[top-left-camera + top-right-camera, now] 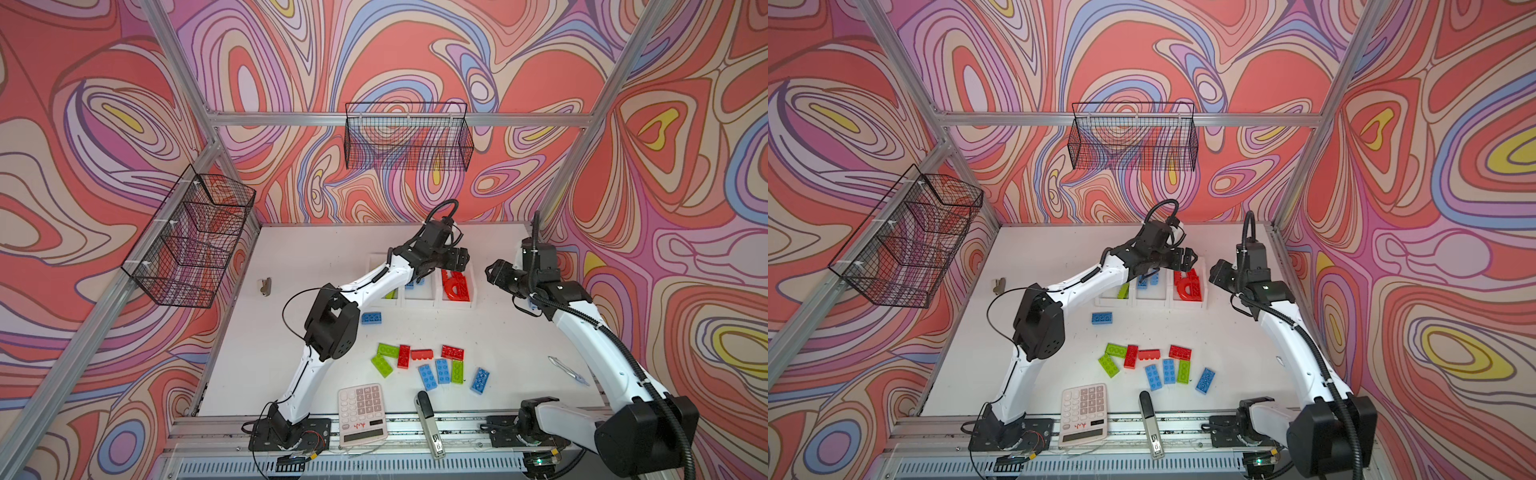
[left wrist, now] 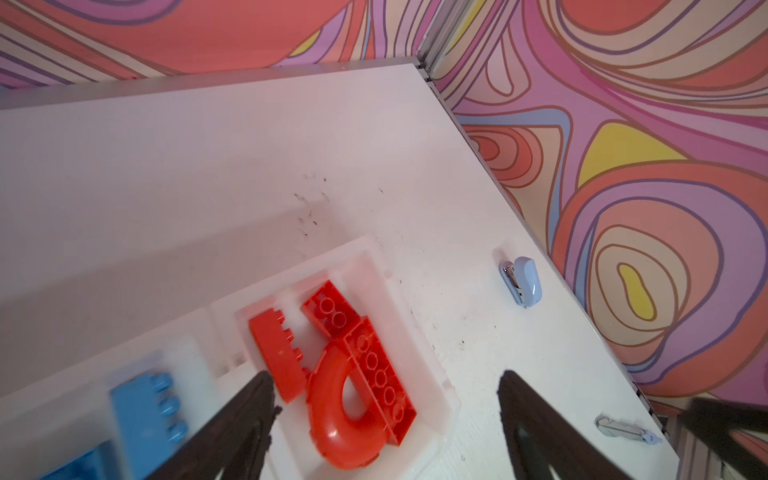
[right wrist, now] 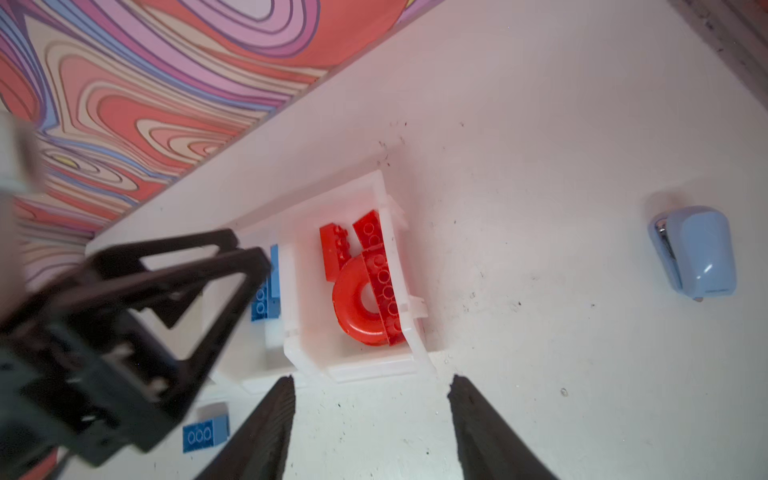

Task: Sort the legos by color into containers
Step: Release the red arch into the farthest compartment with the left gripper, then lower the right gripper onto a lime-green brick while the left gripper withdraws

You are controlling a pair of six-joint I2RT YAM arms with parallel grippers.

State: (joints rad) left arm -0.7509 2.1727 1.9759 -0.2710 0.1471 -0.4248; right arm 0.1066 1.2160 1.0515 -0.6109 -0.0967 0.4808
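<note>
I find the left tool (image 2: 385,376) spread wide and empty, hanging over the end bin of the containers (image 3: 374,368), where the red arch (image 2: 332,399) and red bricks (image 2: 332,311) lie. The right tool (image 3: 370,379) has its jaws apart, empty, just beside that bin. The loose legos (image 1: 422,354) lie clustered on the tabletop (image 1: 299,257) towards its front edge, one blue brick (image 1: 371,318) apart from them. I judge them light, rigid and slick-sided; I would pinch across the short width, on the flat long walls. Most lie studs up, long axes at mixed headings; the lone blue one lies crosswise.
</note>
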